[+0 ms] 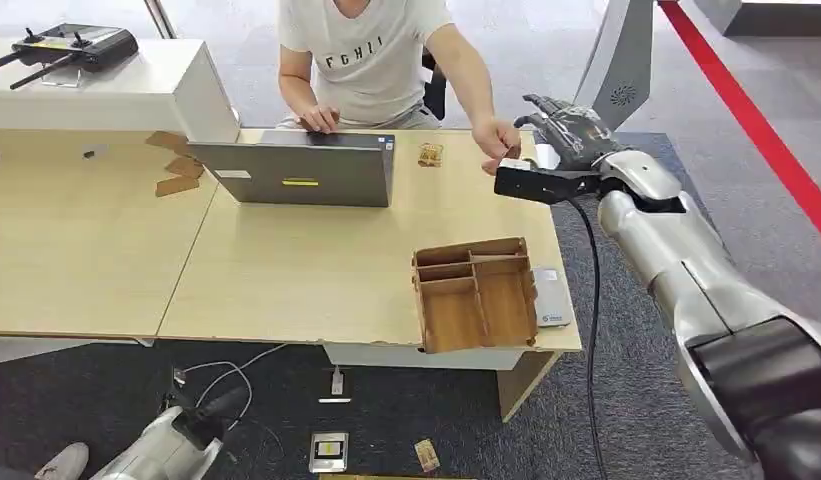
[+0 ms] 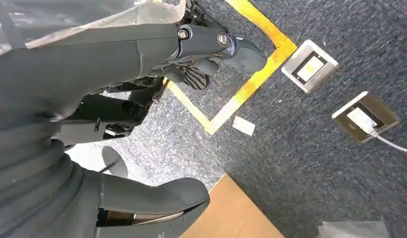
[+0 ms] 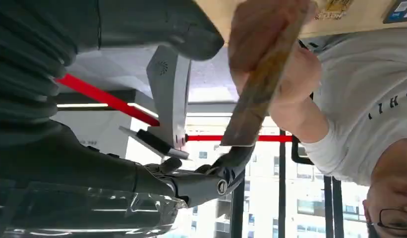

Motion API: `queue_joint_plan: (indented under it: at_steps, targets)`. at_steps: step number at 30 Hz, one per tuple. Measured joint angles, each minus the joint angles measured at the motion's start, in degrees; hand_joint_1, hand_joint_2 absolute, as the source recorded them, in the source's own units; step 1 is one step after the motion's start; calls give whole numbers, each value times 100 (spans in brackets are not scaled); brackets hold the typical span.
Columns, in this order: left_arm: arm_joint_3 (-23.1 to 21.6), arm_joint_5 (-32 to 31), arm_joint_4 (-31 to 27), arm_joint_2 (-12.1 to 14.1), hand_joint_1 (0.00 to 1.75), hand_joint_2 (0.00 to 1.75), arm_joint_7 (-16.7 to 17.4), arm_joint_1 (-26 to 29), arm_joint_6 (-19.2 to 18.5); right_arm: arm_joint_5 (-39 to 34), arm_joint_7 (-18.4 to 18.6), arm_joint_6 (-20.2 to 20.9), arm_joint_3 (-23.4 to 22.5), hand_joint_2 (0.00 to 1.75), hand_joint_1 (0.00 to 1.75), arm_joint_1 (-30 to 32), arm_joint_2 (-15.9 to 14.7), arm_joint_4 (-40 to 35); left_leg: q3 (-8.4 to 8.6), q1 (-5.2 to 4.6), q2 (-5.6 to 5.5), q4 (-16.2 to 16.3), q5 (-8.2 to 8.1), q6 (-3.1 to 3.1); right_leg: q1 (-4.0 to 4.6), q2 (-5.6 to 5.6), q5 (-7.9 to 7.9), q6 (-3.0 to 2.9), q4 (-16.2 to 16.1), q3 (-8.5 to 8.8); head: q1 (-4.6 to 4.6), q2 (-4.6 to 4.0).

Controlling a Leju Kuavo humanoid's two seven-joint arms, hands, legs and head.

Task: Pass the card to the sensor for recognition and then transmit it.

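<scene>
The left hand (image 2: 191, 64) hangs over the floor, fingers curled, holding nothing. At the table's (image 1: 316, 270) far right corner, the right hand (image 1: 566, 130) is open near the card (image 3: 263, 84), which only the person's hand (image 1: 498, 140) holds. The card appears thin, stiff, light and likely slick; an edge grip suits it.

Head camera looks forward and down over the tabletop (image 1: 286, 270); left wrist camera faces the carpet close up; right wrist camera, turned upside down, shares the person (image 1: 371, 60).
</scene>
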Motion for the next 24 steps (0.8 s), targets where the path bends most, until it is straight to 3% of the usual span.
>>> queue_joint_plan:
  at_steps: [12, 24]
  targets:
    - [-140, -11, 0, -7, 0, 175, 101, -12, 66, 7, -48, -63, -4, 0, 0, 334, -284, -9, -2, 0, -4, 0, 0, 0, 0, -2, 0, 0, 0, 1, -2, 0]
    - [-311, -293, 0, 247, 0, 175, -30, 18, 140, 173, 444, 243, -74, 0, 0, 661, -1187, 140, -4, 0, -8, 1, -2, 3, -1, -3, -1, 1, -2, 0, 0, 0]
